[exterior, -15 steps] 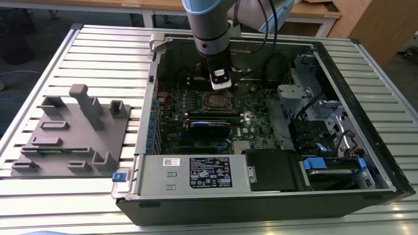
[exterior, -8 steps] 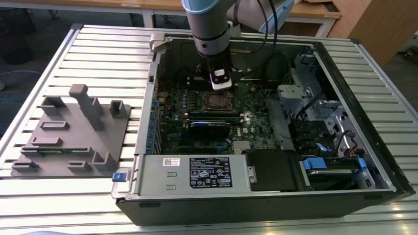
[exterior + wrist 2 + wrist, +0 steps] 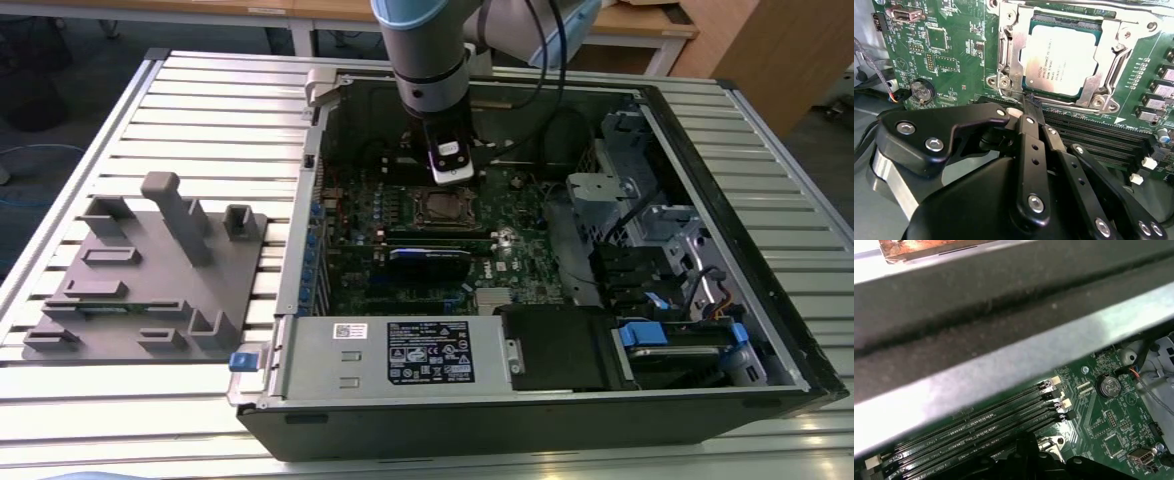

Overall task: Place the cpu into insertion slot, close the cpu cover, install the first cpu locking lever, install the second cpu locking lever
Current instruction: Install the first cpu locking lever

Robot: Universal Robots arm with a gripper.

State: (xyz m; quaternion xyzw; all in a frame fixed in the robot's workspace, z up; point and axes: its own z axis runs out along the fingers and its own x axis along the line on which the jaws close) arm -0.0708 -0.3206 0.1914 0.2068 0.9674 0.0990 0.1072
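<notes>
In the second wrist view our gripper (image 3: 1030, 100), apparently clenched on nothing, touches the near rim of the cpu cover (image 3: 1013, 60) closed over the cpu (image 3: 1061, 57).

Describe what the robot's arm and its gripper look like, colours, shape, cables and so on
In the exterior view the arm is a silver-grey tube with a light blue joint cap, and a black cable runs down beside it. Below it sits a black wrist section bearing a small white module. In the second wrist view the gripper is matte black, built from flat linkage bars pinned with silver screws, on a rounded black body.
</notes>
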